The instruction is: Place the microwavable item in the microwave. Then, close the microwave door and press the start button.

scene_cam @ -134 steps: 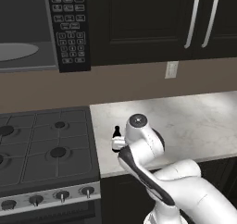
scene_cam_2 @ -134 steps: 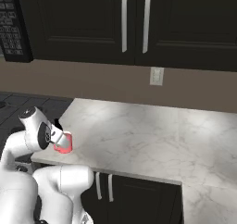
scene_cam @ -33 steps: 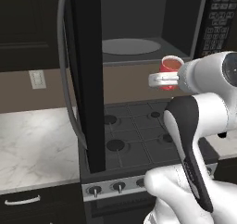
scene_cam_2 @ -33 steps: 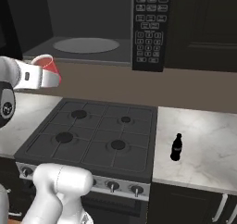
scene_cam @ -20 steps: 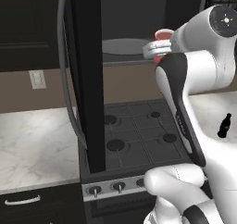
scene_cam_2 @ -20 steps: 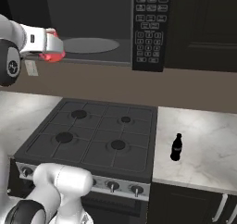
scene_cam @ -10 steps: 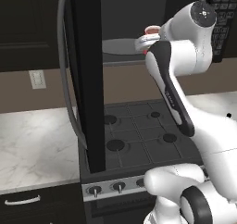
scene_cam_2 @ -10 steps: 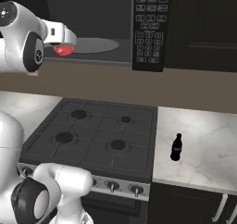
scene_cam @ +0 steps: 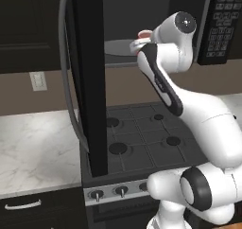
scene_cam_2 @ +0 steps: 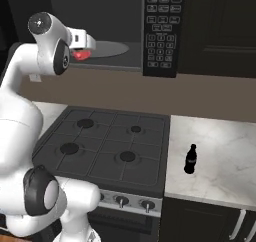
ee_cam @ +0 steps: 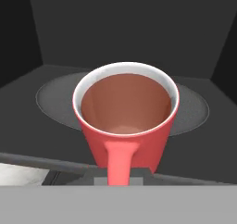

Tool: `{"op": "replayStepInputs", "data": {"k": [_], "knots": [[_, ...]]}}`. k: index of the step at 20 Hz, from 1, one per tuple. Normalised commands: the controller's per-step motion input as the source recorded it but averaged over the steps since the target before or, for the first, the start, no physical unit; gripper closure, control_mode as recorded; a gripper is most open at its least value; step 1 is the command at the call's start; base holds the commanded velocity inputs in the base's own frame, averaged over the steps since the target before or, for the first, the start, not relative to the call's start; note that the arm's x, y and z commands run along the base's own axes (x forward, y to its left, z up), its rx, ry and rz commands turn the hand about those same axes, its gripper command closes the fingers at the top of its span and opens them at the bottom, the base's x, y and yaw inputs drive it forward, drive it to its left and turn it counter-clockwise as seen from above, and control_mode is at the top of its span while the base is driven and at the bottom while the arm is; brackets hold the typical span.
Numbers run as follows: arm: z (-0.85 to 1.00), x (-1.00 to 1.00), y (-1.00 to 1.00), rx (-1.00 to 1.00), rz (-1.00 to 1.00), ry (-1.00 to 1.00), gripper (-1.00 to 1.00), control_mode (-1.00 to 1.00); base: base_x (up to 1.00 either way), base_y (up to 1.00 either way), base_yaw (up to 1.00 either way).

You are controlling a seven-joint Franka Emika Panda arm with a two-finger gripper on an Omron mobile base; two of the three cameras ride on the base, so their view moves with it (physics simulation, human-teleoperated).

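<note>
My gripper [scene_cam_2: 83, 48] is shut on the handle of the red mug [ee_cam: 125, 121], which has a pale rim and stays upright. The mug [scene_cam_2: 82, 54] hangs at the mouth of the open microwave [scene_cam_2: 125, 16], just in front of the round grey turntable [ee_cam: 192, 112] and a little above its floor. From the left base view the mug [scene_cam: 143, 36] peeks out beside the arm's wrist. The microwave door [scene_cam: 90, 81] stands swung wide open, edge-on, its curved grey handle [scene_cam: 66, 81] facing left. The keypad [scene_cam_2: 160, 31] is to the right of the cavity. My fingertips are hidden under the mug.
A black gas stove [scene_cam_2: 105, 146] lies under the microwave. A small black cola bottle [scene_cam_2: 190, 159] stands on the marble counter [scene_cam_2: 220, 161] to its right. More counter [scene_cam: 33, 143] and a wall outlet [scene_cam: 37, 80] are left of the open door.
The arm has lifted the mug from beside the stove's right up and leftward to the microwave's opening. The door and bottle have not moved.
</note>
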Motion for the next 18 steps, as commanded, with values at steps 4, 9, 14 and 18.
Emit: {"op": "replayStepInputs", "data": {"k": [4, 9, 14, 18], "knots": [[-0.07, 0.82, 0.0, 0.0, 0.02, 0.03, 1.0, -1.0, 0.0, 0.0, 0.0], [-0.03, 0.73, 0.0, 0.0, 0.02, 0.03, 1.0, -1.0, 0.0, 0.0, 0.0], [-0.04, 0.71, 0.0, 0.0, 0.02, 0.04, 1.0, -1.0, 0.0, 0.0, 0.0], [-0.25, 0.56, 0.06, 0.0, 0.01, 0.08, 1.0, -1.0, 0.0, 0.0, 0.0]]}}
